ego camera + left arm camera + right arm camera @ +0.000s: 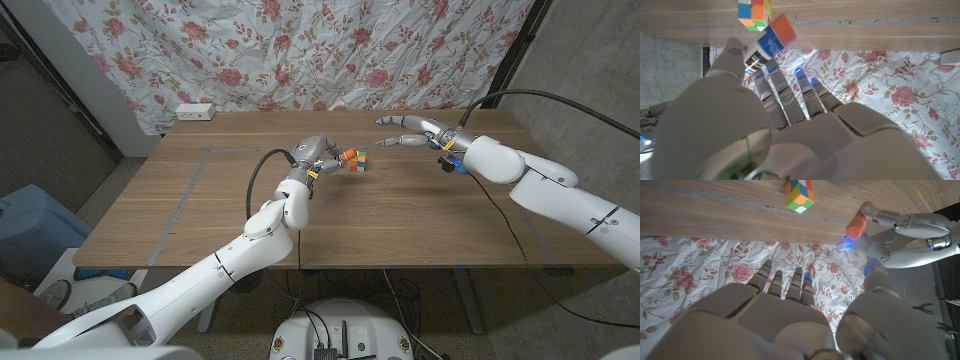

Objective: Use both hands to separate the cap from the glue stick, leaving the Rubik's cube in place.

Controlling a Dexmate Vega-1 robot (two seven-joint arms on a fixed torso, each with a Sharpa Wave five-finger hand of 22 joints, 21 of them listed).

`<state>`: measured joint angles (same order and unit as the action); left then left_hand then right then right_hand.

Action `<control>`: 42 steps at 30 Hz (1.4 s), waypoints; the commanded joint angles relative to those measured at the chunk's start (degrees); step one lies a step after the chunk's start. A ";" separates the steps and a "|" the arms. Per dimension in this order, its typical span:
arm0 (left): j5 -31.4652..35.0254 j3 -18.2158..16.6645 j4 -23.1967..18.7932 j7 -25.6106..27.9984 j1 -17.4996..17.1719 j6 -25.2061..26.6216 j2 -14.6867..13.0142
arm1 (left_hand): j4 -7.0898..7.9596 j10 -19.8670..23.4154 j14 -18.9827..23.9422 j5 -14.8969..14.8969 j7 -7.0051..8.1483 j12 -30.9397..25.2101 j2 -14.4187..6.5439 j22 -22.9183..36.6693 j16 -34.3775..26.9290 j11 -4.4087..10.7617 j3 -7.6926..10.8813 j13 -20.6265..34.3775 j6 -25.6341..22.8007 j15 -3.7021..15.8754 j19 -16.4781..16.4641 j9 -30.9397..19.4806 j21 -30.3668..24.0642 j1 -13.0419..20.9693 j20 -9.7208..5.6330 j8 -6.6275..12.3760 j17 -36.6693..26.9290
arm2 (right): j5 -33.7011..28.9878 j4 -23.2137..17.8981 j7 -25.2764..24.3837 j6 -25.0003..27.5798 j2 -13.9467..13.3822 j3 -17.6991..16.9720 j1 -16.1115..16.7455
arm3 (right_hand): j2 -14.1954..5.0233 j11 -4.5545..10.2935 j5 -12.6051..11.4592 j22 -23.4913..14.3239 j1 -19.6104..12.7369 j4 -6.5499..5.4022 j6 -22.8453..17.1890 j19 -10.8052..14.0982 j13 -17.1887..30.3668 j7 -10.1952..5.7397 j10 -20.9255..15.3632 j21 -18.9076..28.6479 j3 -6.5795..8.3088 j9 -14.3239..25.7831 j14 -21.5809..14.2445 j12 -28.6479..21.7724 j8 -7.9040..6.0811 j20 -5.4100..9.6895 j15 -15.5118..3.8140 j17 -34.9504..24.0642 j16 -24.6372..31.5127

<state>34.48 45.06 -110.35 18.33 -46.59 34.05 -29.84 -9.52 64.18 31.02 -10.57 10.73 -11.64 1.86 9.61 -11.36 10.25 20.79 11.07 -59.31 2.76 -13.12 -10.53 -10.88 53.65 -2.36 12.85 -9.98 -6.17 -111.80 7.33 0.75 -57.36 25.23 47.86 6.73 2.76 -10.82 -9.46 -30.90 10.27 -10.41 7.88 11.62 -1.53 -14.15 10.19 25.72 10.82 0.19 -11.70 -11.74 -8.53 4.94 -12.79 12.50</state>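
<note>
Fingers (762, 85) of the left hand (312, 158) hold the glue stick (765, 47) above the bench (200, 200), beside the Rubik's cube (356, 160). Right hand (415, 135) spread, empty, should grip the orange cap (784, 29) squarely.

A makeshift lab is suggested: a wooden table (420, 215) is backed by a hung floral sheet (330, 50), with cables (520, 250) trailing below.
</note>
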 commanded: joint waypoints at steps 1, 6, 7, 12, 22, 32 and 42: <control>-1.51 1.19 2.63 2.21 1.39 -1.44 1.32 | 0.11 3.15 0.56 -0.27 -1.60 -0.02 -2.27 0.18 0.10 2.65 -0.07 0.13 -6.33 8.71 0.10 -0.23 0.05 1.62 -0.53 -0.15 -0.26 | -0.61 -2.43 3.01 3.52 0.40 1.33 -1.50 | -0.28 0.08 0.06 -0.18 -0.24 -0.25 -0.77 0.44 0.35 -0.32 -0.99 0.36 0.27 0.08 -0.89 -0.46 -0.50 -0.54 0.15 0.02 0.63; -2.63 1.52 3.98 2.35 2.15 -3.22 1.50 | 0.13 3.14 0.58 -0.27 -1.71 0.01 -2.33 0.18 0.09 2.65 -0.12 0.14 -6.29 8.70 0.12 -0.24 0.05 1.59 -0.51 -0.20 -0.26 | -0.78 -2.19 4.49 3.66 0.77 2.27 -2.82 | -0.47 0.14 -0.12 -0.17 -0.88 -0.18 -1.18 0.70 0.40 -0.44 -1.32 0.48 0.52 0.11 -1.19 -0.57 -0.68 -0.57 0.07 0.02 0.77; -2.81 1.55 4.09 2.32 2.22 -3.27 1.59 | 0.13 3.13 0.58 -0.27 -1.77 0.02 -2.34 0.18 0.09 2.65 -0.13 0.14 -6.23 8.70 0.13 -0.24 0.05 1.59 -0.50 -0.23 -0.26 | -0.90 -2.28 4.76 3.97 0.86 2.46 -3.06 | -0.52 0.15 -0.17 -0.17 -1.04 -0.16 -1.23 0.69 0.41 -0.43 -1.37 0.48 0.59 0.11 -1.31 -0.58 -0.71 -0.62 0.07 0.02 0.82; -3.46 1.84 5.13 2.99 2.45 -4.70 1.79 | 0.16 3.11 0.59 -0.27 -1.79 0.05 -2.41 0.19 0.10 2.65 -0.19 0.14 -6.23 8.66 0.16 -0.26 0.05 1.55 -0.37 -0.28 -0.26 | -1.62 -2.23 5.30 4.26 1.32 3.29 -3.90 | -0.76 0.16 -0.43 -0.17 -2.09 -0.04 -1.73 1.05 0.48 -0.72 -1.72 0.61 0.98 0.16 -2.02 -0.68 -0.94 -0.70 -0.41 0.04 1.10; -4.35 2.34 7.25 3.49 3.71 -6.63 2.51 | 0.13 3.14 0.46 -0.28 -1.89 0.09 -2.50 0.19 0.17 2.65 -0.29 0.15 -6.39 8.68 0.24 -0.28 0.06 1.55 -0.27 -0.30 -0.23 | -4.31 -2.50 4.77 5.19 1.68 4.36 -4.51 | -0.60 0.33 -0.49 -0.15 -4.03 0.20 -2.33 1.96 0.68 -1.39 -2.60 0.85 1.47 0.24 -3.04 -0.97 -1.24 -0.46 -1.02 0.11 1.48; -4.89 2.43 7.73 3.38 4.30 -7.66 2.41 | 0.22 3.18 0.52 -0.29 -1.92 0.11 -2.73 0.19 0.13 2.65 -0.37 0.17 -6.49 8.63 0.28 -0.30 0.06 1.45 -0.22 -0.32 -0.26 | -7.68 -2.25 3.09 5.31 2.32 5.27 -4.33 | 0.69 0.94 0.05 -0.12 -6.42 0.35 -3.32 3.77 1.00 -1.59 -4.10 1.16 1.52 0.37 -4.79 -1.38 -1.83 0.94 -2.17 0.25 2.04; -5.56 2.51 8.24 3.14 4.49 -9.23 2.28 | 0.25 3.26 0.50 -0.30 -1.92 0.12 -2.91 0.20 0.14 2.64 -0.47 0.18 -6.62 8.64 0.36 -0.32 0.06 1.37 -0.19 -0.34 -0.26 | -9.43 -1.35 1.45 5.19 3.29 5.64 -3.77 | 1.43 1.86 -0.11 -0.10 -9.72 0.28 -5.76 5.62 1.31 -2.60 -6.48 1.26 1.76 0.49 -7.00 -1.91 -3.03 1.84 -3.68 0.41 2.70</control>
<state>29.60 47.40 -102.78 21.62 -42.48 26.28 -27.56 -9.59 64.48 31.02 -10.62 10.73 -11.10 1.45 9.75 -11.36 10.55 20.23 11.05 -59.31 2.76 -13.12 -10.54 -10.88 53.24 -2.36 12.36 -9.98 -13.47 -113.96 10.27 5.86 -55.01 30.23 43.68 8.04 4.45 -10.85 -9.45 -39.59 10.67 -15.41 12.90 12.68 -4.05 -19.71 11.01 27.23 11.08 -6.06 -13.03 -14.36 -6.76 1.33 -12.24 14.84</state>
